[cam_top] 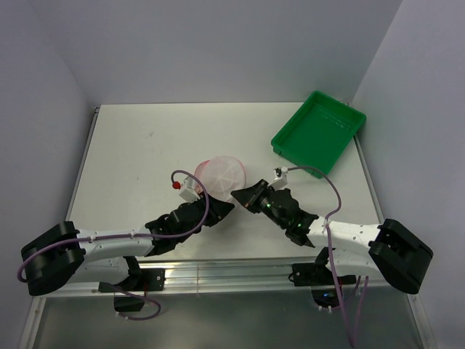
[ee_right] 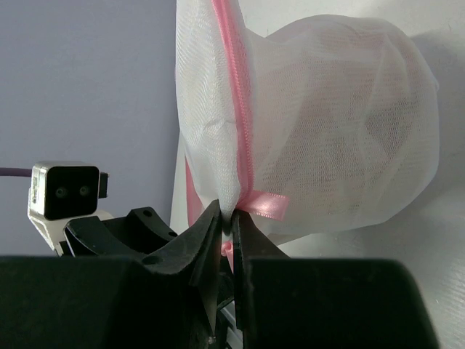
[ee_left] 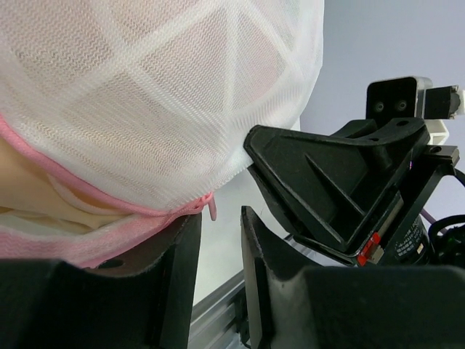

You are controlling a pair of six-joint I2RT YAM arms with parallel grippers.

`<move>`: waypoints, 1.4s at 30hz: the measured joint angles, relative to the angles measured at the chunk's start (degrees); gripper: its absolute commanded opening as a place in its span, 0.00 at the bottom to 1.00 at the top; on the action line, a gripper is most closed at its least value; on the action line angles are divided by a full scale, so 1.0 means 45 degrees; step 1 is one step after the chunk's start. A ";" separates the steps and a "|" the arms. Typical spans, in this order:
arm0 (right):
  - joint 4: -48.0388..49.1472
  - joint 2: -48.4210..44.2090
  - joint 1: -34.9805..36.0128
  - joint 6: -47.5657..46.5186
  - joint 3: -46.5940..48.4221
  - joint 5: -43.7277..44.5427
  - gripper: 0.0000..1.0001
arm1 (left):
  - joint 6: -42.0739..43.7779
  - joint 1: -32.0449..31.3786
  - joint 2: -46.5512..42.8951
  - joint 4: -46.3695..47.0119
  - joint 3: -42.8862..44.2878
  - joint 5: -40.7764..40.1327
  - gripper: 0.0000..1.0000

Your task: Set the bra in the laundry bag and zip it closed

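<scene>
Here, I saw my right gripper (ee_right: 231,216) pinched on the laundry bag (ee_right: 334,123) at its pink seam (ee_right: 237,109), left gripper (ee_left: 219,219) narrowly parted just under the zipper pull (ee_left: 211,208), bra (ee_left: 18,174) showing inside

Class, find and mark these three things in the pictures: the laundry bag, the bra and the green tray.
laundry bag (cam_top: 221,173): top external view, mesh dome.
bra (ee_left: 18,178): left wrist view, peach fabric between the pink zipper edges.
green tray (cam_top: 320,134): top external view, bare floor.

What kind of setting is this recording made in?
Probably a lab robot test cell: a white table boxed in by plain walls, two arms bolted to a metal rail at its near edge, and a green tray.
</scene>
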 measured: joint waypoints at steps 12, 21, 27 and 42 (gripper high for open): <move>0.0185 0.0000 0.0073 -0.0121 -0.0087 0.0233 0.00 | 0.0005 0.0000 0.0112 0.0146 0.0000 -0.0413 0.21; 0.0189 0.0000 0.0248 -0.0374 -0.0087 0.0617 0.00 | -0.0010 0.0000 0.0112 0.0102 -0.0010 -0.0471 0.03; 0.0160 -0.0024 0.0291 -0.0583 -0.0087 0.0656 0.00 | 0.0005 0.0000 0.0015 0.0005 -0.0083 -0.0471 0.00; -0.0408 -0.0272 -0.1549 -0.1943 0.0131 -0.2351 0.00 | 0.0874 -0.0005 -0.3449 -0.2249 -0.1258 -0.0884 0.00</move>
